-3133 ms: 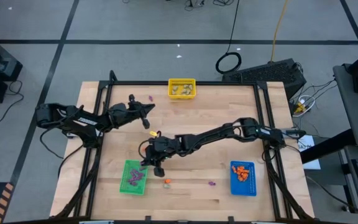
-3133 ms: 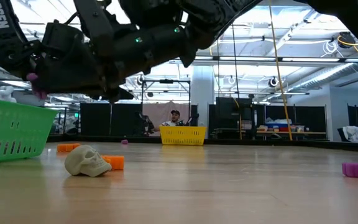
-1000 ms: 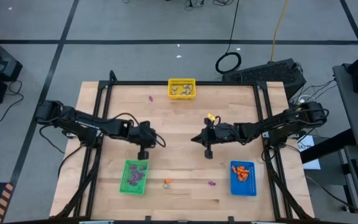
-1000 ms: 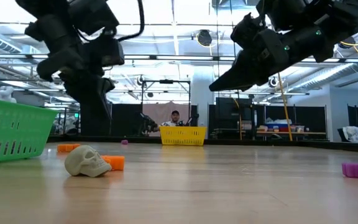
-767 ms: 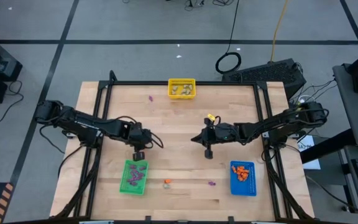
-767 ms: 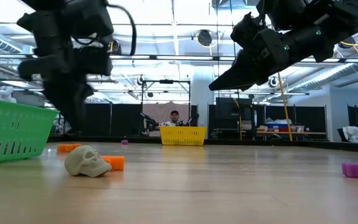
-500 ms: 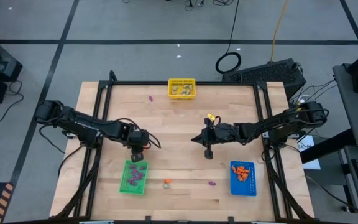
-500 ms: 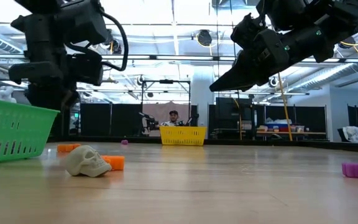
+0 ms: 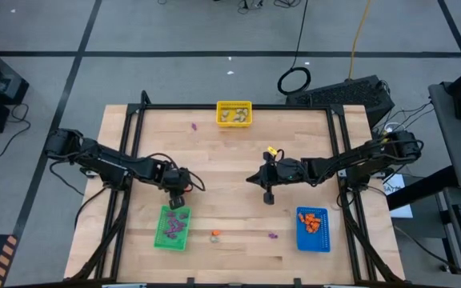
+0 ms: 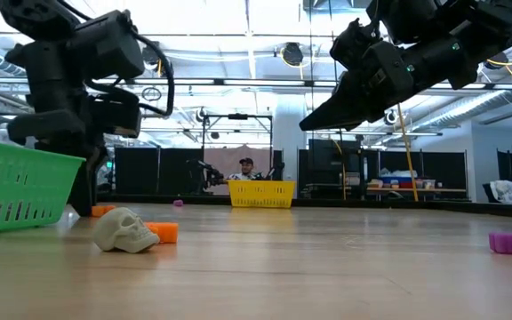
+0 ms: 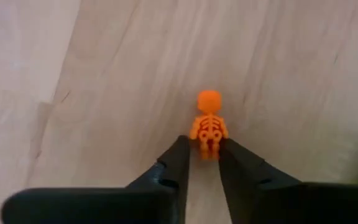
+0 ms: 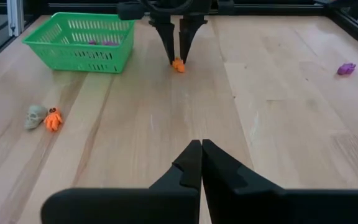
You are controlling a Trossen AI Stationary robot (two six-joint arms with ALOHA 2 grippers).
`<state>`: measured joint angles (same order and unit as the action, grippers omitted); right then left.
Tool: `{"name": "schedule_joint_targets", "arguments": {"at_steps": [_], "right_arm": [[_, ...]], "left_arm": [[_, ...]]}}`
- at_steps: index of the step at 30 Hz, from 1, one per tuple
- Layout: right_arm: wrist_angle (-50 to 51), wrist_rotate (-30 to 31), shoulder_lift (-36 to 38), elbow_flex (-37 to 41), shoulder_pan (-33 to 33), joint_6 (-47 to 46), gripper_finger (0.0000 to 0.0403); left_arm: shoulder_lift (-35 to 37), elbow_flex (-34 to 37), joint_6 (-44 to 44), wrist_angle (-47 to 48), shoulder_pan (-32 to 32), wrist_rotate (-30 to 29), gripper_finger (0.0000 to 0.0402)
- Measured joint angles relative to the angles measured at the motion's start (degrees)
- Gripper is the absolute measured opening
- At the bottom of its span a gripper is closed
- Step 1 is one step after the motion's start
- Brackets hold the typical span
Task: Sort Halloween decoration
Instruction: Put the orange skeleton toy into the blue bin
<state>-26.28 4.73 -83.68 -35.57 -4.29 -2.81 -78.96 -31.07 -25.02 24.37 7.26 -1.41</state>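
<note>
An orange skeleton figure (image 11: pixel 209 118) lies on the wooden table just beyond the far edge of the green bin (image 9: pixel 173 227). My left gripper (image 11: pixel 204 148) points down at it and is closing on its lower end; the right wrist view shows the same gripper (image 12: pixel 179 55) over the skeleton (image 12: pixel 178 65). My right gripper (image 12: pixel 201 147) hangs shut and empty above mid-table (image 9: pixel 250 178). A pale skull (image 10: pixel 124 229) and an orange trinket (image 10: pixel 164 232) lie near the front edge. Purple trinkets lie at the front (image 9: pixel 272 237) and at the back (image 9: pixel 194 126). My left gripper has the skeleton's legs (image 11: pixel 209 144) between its two fingertips (image 11: pixel 183 149). The fingers come steeply from above and lie along the figure. The skeleton lies flat on the table, face down, with its head pointing away from the fingers.
The yellow bin (image 9: pixel 234 114) stands at the back edge and holds pale pieces. The blue bin (image 9: pixel 312 229) at the front right holds orange pieces. The green bin holds purple pieces. Black rails (image 9: pixel 125 136) run along the table's sides.
My left gripper has come down and gone toward the table's left and near edges, rolling about its own axis, and now stands at the orange skeleton beside the green bin. My right arm has drawn back to the right.
</note>
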Motion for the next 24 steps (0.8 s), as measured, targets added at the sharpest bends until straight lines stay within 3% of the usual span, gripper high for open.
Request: {"name": "schedule_joint_targets", "arguments": {"at_steps": [7,13,18,24], "right_arm": [[0.0,0.05,0.0,0.0,0.0,-0.23,0.0],[0.46,1.49,-0.03,-0.02,0.0,-0.63,0.0],[-0.96,2.99,-0.52,-0.04,-1.02,0.61,0.0014],[-6.14,4.67,-3.42,-1.89,-3.22,5.74,0.0077]], "left_arm": [[-0.17,0.47,5.22,-5.38,0.08,-1.47,0.0011],[-0.27,0.86,9.7,-19.71,-1.77,-2.46,0.0005],[-0.37,2.41,12.83,-36.98,-4.96,4.43,0.0002],[-1.86,2.6,13.18,-49.63,-7.77,11.5,0.0001]]}}
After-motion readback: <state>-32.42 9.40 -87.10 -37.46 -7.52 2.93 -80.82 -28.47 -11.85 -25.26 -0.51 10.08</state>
